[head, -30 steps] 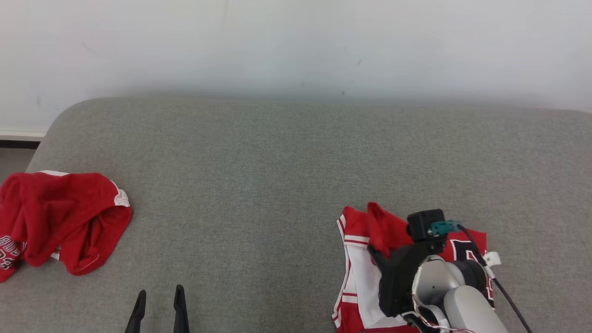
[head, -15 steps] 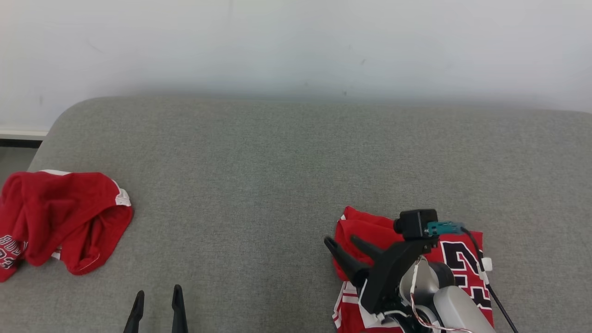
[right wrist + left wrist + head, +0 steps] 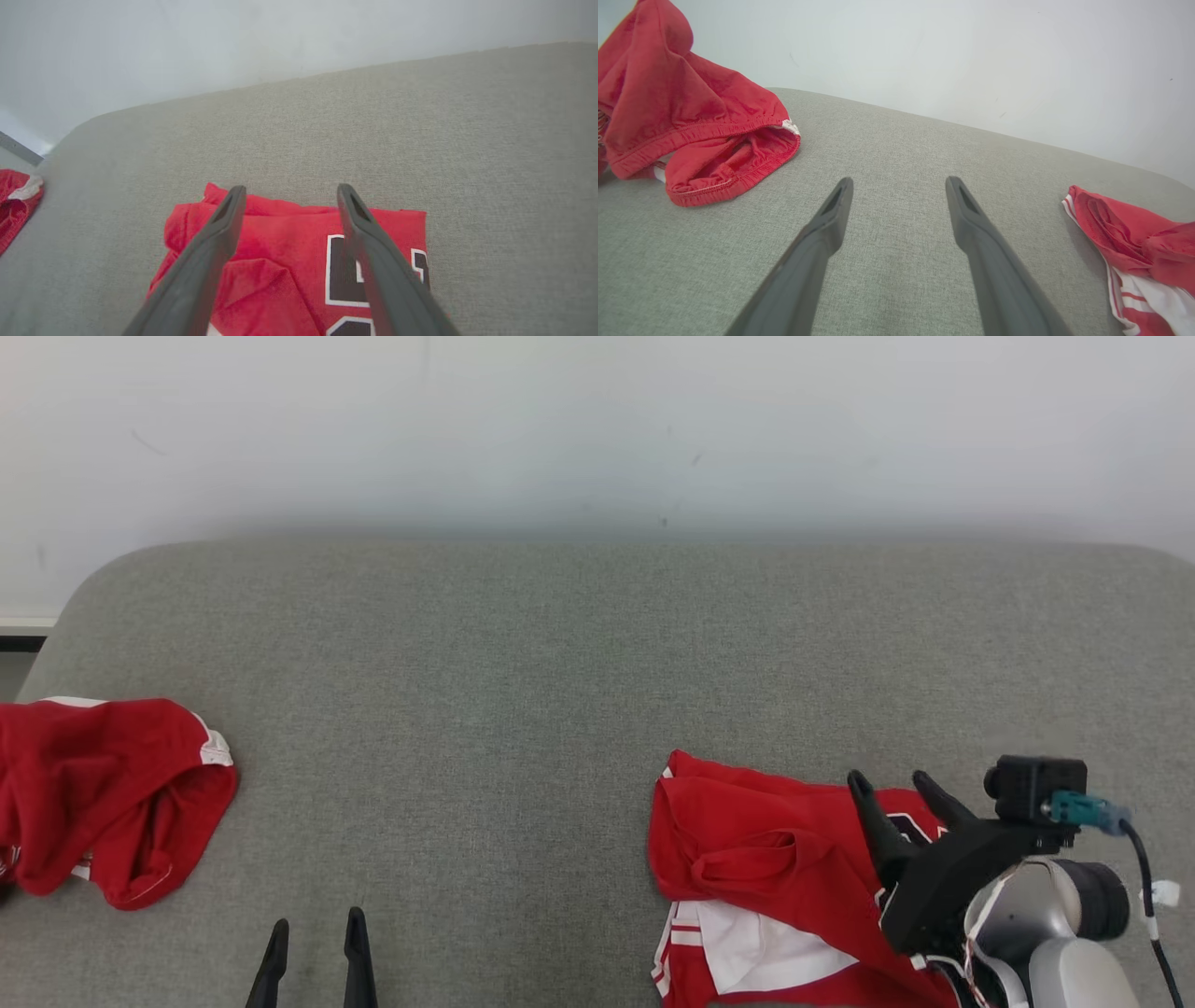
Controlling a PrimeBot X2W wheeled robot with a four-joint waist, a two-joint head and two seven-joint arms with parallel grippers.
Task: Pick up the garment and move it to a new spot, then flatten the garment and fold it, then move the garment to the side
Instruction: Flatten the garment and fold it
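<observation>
Red shirt (image 3: 756, 859) folded; job looks almost done.
It lies loosely folded at the front right of the bench (image 3: 560, 663). The right claw (image 3: 887, 777) hangs spread and empty above it; the left claw (image 3: 317, 921), spread too, sits front left.

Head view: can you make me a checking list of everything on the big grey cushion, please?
Surface: grey fabric cushion, bare in the middle.
Job's things: red jersey, roughly folded, lying at the right near edge.
Clutter: second red garment, crumpled, at the left edge.
Grippers: left gripper open, over bare cushion; right gripper open, over the jersey, gripping nothing.
Cables: black cable running down from the wrist camera.
Surroundings: plain pale wall behind.
</observation>
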